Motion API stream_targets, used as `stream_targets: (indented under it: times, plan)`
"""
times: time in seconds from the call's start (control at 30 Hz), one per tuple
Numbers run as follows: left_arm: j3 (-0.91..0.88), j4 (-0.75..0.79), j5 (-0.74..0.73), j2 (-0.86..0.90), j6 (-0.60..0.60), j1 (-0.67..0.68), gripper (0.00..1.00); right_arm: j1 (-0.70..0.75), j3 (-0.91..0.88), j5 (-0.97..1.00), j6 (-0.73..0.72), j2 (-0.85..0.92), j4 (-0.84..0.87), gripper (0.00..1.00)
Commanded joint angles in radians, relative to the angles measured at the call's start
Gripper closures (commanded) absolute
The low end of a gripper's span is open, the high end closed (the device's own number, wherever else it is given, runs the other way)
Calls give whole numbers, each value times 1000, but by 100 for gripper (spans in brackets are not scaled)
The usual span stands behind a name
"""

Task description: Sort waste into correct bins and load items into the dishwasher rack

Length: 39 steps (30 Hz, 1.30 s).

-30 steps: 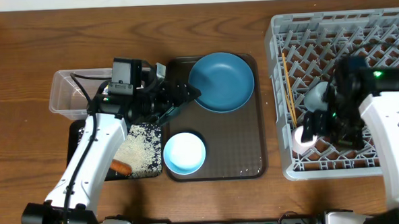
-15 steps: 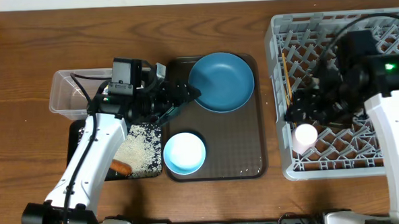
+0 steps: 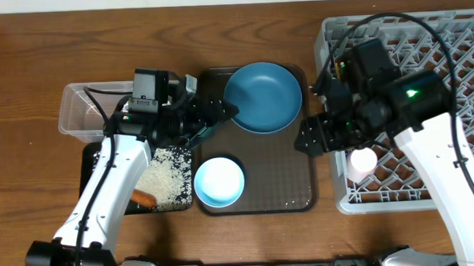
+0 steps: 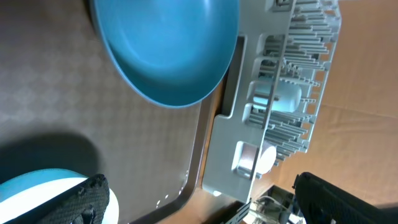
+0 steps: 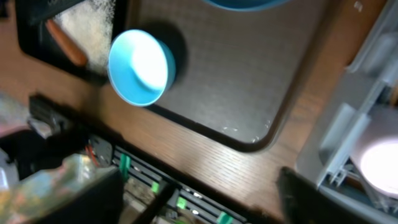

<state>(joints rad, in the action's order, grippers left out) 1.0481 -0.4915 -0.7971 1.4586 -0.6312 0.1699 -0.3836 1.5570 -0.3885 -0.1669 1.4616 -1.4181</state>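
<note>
The dark blue plate (image 3: 262, 96) lies just left of your right gripper (image 3: 308, 139) — open, empty — yet the open left gripper (image 3: 217, 120) is nearer.

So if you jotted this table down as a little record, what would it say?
serving tray: holds dark blue plate and pale blue bowl
black tray: rice and carrot
clear tub: behind the black tray, partly hidden by the arm
rack: pink cup near its front left corner
left gripper: open, by the plate's left rim
right gripper: open, empty, over the serving tray's right edge
</note>
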Motion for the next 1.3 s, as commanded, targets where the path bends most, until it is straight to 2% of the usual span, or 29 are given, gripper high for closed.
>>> stream_targets:
  times: [0.0, 0.03, 0.07, 0.27, 0.37, 0.5, 0.57, 0.63, 0.73, 0.87, 1.1, 1.27]
  plan:
    - [2, 65, 2, -2, -10, -13, 3, -51, -2, -12, -5, -3, 17, 80]
    - [7, 74, 2, -5, -21, -23, 3, -67, -2, -12, -5, -3, 24, 93]
    - [14, 79, 2, -6, -36, -35, 3, -79, -2, -12, -5, -3, 32, 99]
    - [94, 27, 6, -62, -39, -189, 3, -151, -2, -3, -84, -3, 105, 99]
    - [129, -49, 57, -124, -39, -310, 3, -191, -2, 76, -169, -3, 145, 99]
    - [162, -226, 232, -223, 10, -460, 3, -264, -2, 269, -281, -3, 151, 99]
    - [167, -320, 377, -266, 35, -501, 3, -304, -2, 342, -325, 0, 156, 99]
    - [167, -396, 533, -300, 51, -519, 3, -348, -2, 402, -365, 6, 171, 99]
    - [167, -486, 691, -326, 62, -518, 3, -414, -2, 465, -419, 26, 199, 99]
    - [166, -544, 705, -323, 62, -518, 3, -486, -2, 511, -475, 70, 234, 99]
    - [165, -556, 705, -315, 62, -518, 3, -560, -2, 596, -607, 183, 249, 99]
    - [165, -555, 705, -315, 62, -518, 3, -571, -2, 590, -614, 224, 277, 99]
